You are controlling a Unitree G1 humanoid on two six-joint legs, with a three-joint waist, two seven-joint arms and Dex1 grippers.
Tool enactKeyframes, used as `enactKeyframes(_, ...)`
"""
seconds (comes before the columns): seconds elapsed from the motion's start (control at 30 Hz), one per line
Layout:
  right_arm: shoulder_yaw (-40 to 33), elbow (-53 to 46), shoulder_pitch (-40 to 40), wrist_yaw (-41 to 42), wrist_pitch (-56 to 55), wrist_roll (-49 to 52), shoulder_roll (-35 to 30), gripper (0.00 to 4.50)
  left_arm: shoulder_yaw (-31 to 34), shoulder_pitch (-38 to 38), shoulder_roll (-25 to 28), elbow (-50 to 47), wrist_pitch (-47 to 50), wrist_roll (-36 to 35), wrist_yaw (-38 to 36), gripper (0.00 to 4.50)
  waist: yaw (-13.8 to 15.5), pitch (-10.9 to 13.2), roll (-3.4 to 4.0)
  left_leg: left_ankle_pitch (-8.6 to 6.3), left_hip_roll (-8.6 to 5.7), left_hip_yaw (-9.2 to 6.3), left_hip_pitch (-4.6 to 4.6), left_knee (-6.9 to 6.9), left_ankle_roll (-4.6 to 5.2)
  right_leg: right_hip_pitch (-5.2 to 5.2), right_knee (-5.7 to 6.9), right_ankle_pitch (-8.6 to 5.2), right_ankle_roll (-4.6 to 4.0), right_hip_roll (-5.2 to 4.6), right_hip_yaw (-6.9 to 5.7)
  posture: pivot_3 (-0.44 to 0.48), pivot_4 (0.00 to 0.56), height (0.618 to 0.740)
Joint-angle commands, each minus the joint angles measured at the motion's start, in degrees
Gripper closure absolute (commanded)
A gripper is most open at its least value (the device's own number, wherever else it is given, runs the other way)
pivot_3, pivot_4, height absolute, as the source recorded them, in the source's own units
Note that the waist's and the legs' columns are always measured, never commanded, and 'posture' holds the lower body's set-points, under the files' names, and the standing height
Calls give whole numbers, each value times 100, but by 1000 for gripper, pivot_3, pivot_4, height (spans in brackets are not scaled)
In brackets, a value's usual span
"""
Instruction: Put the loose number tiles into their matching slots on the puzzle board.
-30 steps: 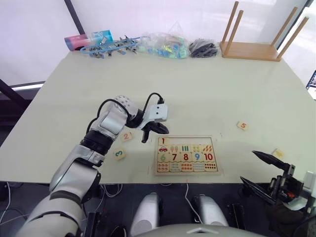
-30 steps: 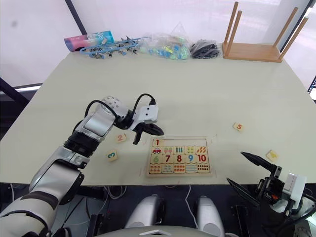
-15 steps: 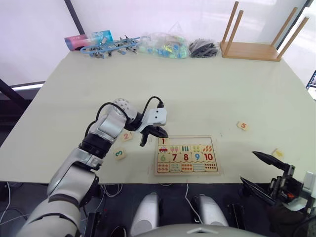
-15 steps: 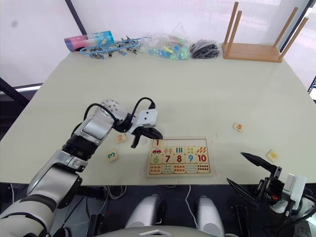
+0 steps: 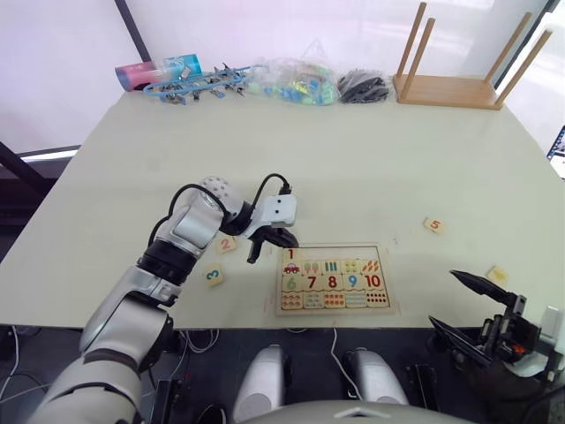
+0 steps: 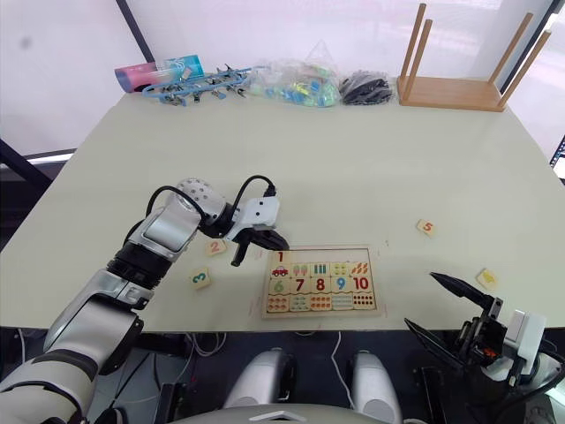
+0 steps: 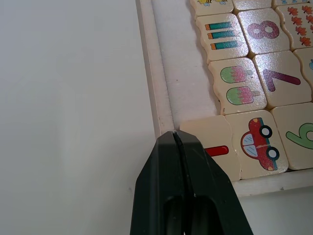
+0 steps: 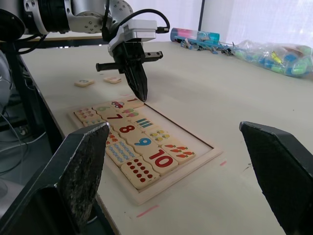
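Note:
The puzzle board lies near the table's front edge. Tile 1 sits in the left end of its far row; the other slots of that row are bare wood. My left gripper is shut and empty, its tip touching down at the board's frame right beside tile 1. Left of the board lie tile 2 and tile 3. To the right lie tile 5 and tile 4. My right gripper hangs open above the near table edge, by tile 4.
Along the table's far edge stand a pink and blue tube, a blue hanger with clips, a bag of coloured pieces, a black bundle and an upturned wooden stool. The board lies close to the near edge.
My left gripper has shifted slightly nearer and lower at the board's far left corner, staying shut. The right gripper and the tiles have not moved.

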Motion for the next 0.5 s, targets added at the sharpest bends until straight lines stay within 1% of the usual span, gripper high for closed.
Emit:
enactKeyframes(0.03, -19, -151, -15, -10, -40, 24, -24, 0, 236, 4, -81, -85, -88, -190, 84, 4465, 2, 0, 0, 0, 0, 0, 0, 0, 0, 0, 0, 0, 0, 0, 0, 0, 150, 740)
enactKeyframes(0.1, -16, -137, -19, -5, -34, 26, -23, 0, 364, 19, -112, -150, -85, -356, 66, 4465, 2, 0, 0, 0, 0, 0, 0, 0, 0, 0, 0, 0, 0, 0, 0, 0, 150, 740)
enactKeyframes(0.17, -24, -98, -16, 11, -29, 32, -25, 0, 557, 37, -106, -270, 132, -600, 52, 4465, -2, 0, 0, 0, 1, -1, 0, 0, 0, 0, 0, 0, 0, 0, -1, 0, 150, 740)
enactKeyframes(0.27, -42, -29, -16, 45, -26, 37, -38, 0, 815, 125, 10, -362, 305, -800, 117, 4465, -2, 0, 0, 0, 1, -1, 0, 0, 0, 0, 0, 0, 0, 0, -1, 0, 150, 740)
enactKeyframes(0.43, -99, 321, -202, 123, -21, 46, -80, 0, 1355, 557, 291, -671, 529, -1231, 232, 4465, -22, 0, 1, 0, 5, 3, 3, 0, 0, 0, 0, 1, 0, 0, 4, 0, 150, 740)
enactKeyframes(0.5, -116, 435, -243, 172, -39, 51, -87, 0, 1590, 801, 372, -824, 433, -1352, 359, 4465, -14, 1, 2, 0, 11, 4, 5, 0, 0, -1, 0, 1, 0, -1, 7, 0, 150, 740)
